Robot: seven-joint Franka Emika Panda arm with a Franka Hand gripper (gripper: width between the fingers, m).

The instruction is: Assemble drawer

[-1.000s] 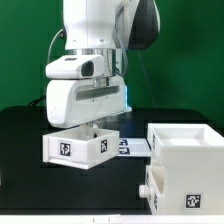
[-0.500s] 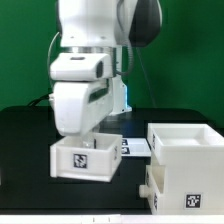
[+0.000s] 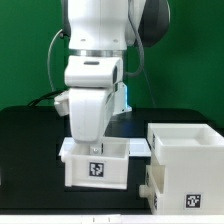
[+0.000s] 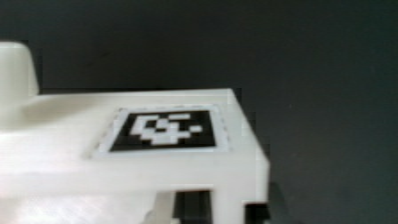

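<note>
The white arm's jaws are clenched; they appear to sit down inside the shallow white plastic open-top tray (image 3: 97, 165), likely on its back wall. That tray, with a black-and-white square marker on its front face, sits at or just above the black worktop (image 3: 25, 160), tilted slightly and just beside the tall square white plastic casing (image 3: 184, 148) on the exterior view's right. A second tray (image 3: 172, 185) already rests in the casing's lower slot. A corner of the marker board (image 3: 136, 148) shows between tray and casing. The tray looks light, stiff and smooth, so a thin wall is the sensible place to pinch; its slick plastic could twist in the grasp if held off-centre
</note>
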